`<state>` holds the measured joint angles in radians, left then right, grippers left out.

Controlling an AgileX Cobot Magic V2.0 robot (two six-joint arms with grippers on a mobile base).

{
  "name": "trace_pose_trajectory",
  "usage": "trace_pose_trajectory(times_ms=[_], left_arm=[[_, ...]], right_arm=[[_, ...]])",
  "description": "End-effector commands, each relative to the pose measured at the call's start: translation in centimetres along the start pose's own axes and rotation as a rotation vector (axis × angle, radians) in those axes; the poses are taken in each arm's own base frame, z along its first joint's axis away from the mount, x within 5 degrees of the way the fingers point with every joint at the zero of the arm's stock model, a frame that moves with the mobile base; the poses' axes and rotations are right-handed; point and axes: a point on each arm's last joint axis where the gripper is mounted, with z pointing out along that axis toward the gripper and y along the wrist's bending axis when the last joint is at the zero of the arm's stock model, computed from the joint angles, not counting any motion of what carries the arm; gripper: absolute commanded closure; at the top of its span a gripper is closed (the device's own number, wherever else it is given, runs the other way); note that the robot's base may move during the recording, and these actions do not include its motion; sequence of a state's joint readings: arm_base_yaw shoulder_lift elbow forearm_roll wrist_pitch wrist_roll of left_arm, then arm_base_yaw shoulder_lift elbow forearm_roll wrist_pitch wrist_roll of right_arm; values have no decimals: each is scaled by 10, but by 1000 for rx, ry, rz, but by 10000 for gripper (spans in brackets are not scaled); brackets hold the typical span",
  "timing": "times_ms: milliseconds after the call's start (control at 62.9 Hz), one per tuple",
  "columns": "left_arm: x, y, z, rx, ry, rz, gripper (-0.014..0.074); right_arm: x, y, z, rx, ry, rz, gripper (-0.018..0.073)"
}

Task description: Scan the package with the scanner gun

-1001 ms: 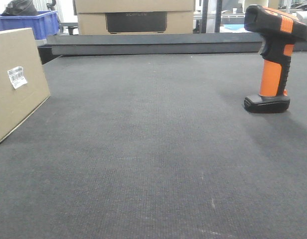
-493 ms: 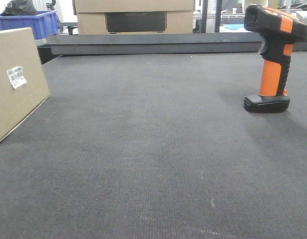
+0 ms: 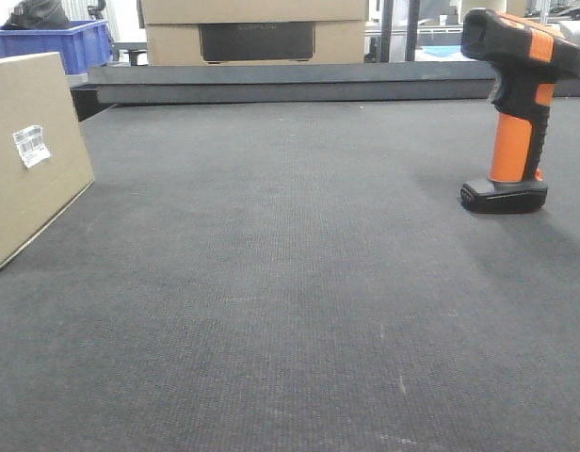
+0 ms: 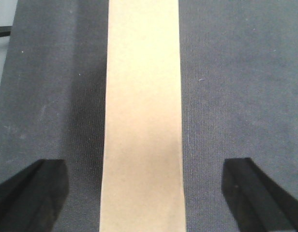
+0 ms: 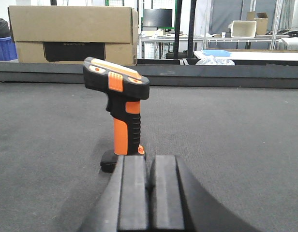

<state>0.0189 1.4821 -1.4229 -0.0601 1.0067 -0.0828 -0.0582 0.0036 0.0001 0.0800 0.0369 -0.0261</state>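
The brown cardboard package stands on edge at the left of the dark mat, with a small barcode label on its face. In the left wrist view its narrow top edge runs between the wide-open fingers of my left gripper, which hovers above it without touching. The orange and black scanner gun stands upright on its base at the right. In the right wrist view the scanner stands just ahead of my right gripper, whose jaws are shut and empty.
A raised dark ledge borders the mat's far edge. Behind it sit a large cardboard box and a blue bin. Shelving and tables stand further back.
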Motion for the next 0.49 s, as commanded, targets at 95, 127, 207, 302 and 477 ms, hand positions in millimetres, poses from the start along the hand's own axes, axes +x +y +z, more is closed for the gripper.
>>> trace_pose_trajectory(times_ms=[95, 127, 207, 302, 477], left_arm=[[-2, -11, 15, -3, 20, 42, 33], [-1, -14, 19, -16, 29, 67, 33], [0, -17, 27, -46, 46, 33, 33], [0, -15, 34, -64, 71, -10, 36], [2, -15, 36, -69, 93, -15, 37]], right_arm=[[-2, 0, 0, 0, -22, -1, 727], [-2, 0, 0, 0, -22, -1, 727], [-2, 0, 0, 0, -22, -1, 727], [-2, 0, 0, 0, -22, -1, 727], [-2, 0, 0, 0, -22, -1, 727]])
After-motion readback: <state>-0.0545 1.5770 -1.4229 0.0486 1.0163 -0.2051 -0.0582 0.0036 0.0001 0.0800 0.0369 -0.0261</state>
